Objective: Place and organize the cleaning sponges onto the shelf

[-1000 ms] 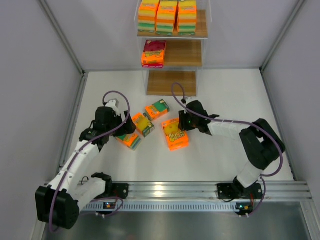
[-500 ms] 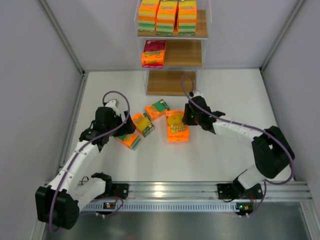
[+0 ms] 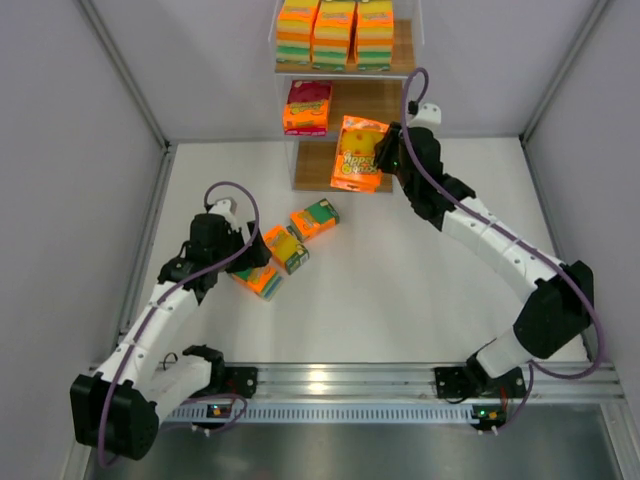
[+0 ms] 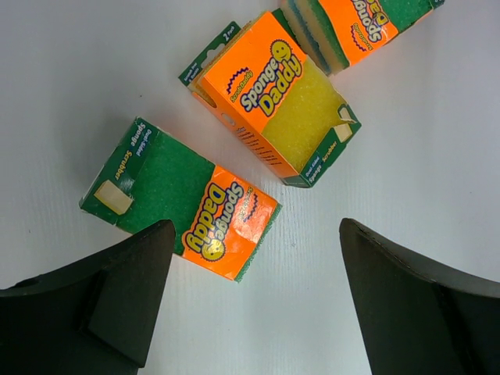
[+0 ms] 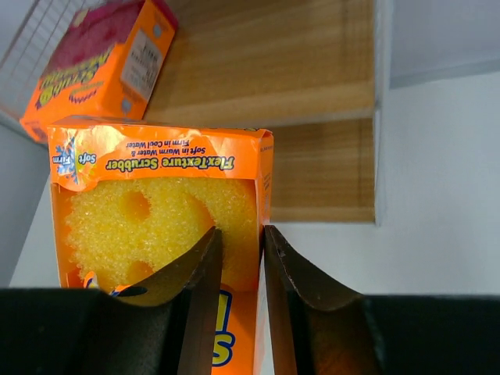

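My right gripper (image 3: 384,157) (image 5: 238,234) is shut on the edge of an orange cleaning sponge pack (image 3: 358,153) (image 5: 148,195) with a yellow smiley sponge, held in the air in front of the shelf (image 3: 375,105) (image 5: 273,70). A magenta-faced pack (image 3: 308,106) (image 5: 98,66) lies on the middle board. Several packs are stacked on the top board (image 3: 335,35). On the table, my left gripper (image 3: 252,262) (image 4: 256,226) hangs open above three loose packs: a green-faced one (image 4: 183,203), a yellow-faced one (image 4: 273,101) and a third (image 4: 359,27) at the frame's top edge.
The shelf's lowest board (image 3: 340,172) stands at table level against the back wall. Grey walls close the table on the left, back and right. A metal rail (image 3: 330,380) with both arm bases runs along the near edge.
My right gripper has lifted the yellow-sponge pack off the table and carried it back and up to the shelf's front. The left arm and the three loose packs have not moved.
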You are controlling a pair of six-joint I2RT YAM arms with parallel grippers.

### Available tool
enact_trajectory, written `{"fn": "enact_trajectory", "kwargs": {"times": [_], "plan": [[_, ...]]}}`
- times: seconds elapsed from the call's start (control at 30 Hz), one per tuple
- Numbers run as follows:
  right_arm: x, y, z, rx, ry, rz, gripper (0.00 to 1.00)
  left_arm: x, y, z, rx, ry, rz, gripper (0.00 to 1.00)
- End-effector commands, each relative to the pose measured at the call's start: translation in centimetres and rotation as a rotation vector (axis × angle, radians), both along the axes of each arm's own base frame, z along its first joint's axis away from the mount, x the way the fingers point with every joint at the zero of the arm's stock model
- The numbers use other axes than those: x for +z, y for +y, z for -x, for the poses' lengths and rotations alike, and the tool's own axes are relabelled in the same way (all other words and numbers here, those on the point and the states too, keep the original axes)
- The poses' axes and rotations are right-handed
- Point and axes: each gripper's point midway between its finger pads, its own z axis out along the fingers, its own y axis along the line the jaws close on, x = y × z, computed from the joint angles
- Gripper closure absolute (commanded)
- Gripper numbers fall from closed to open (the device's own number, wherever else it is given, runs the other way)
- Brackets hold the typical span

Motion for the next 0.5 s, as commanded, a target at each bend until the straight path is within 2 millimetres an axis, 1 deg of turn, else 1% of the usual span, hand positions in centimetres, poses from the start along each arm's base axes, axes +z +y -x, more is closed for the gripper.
{"fn": "enact_trajectory", "kwargs": {"times": [0.0,0.03,0.07,0.17,0.33,0.37,0.43,0.47], "plan": [[4.4,-1.5,-3.2,-0.085,-0.124,-0.009,0.71,1.5,0.1,-0.8,0.006,-0.076,-0.006,0.08],[5.0,-1.2,-4.0,-0.084,-0.138,-0.002,0.71,1.5,0.2,-0.8,0.007,-0.077,-0.006,0.08],[5.4,-1.3,-4.6,-0.094,-0.146,0.002,0.71,1.5,0.1,-0.8,0.006,-0.076,-0.006,0.08],[6.1,-0.9,-6.0,-0.105,-0.152,0.011,0.7,1.5,0.2,-0.8,0.009,-0.077,-0.009,0.08],[6.6,0.0,-8.0,-0.106,-0.154,-0.007,0.68,1.3,0.3,-0.9,0.011,-0.072,-0.015,0.07],[6.2,0.0,-8.2,-0.109,-0.136,0.0,0.68,1.3,0.3,-0.9,0.011,-0.072,-0.015,0.07],[6.4,0.2,-8.8,-0.113,-0.128,-0.003,0.68,1.1,0.2,-1.0,0.008,-0.066,-0.016,0.07],[6.0,0.2,-9.0,-0.118,-0.116,0.001,0.68,1.2,0.2,-1.0,0.008,-0.066,-0.018,0.07]]}}
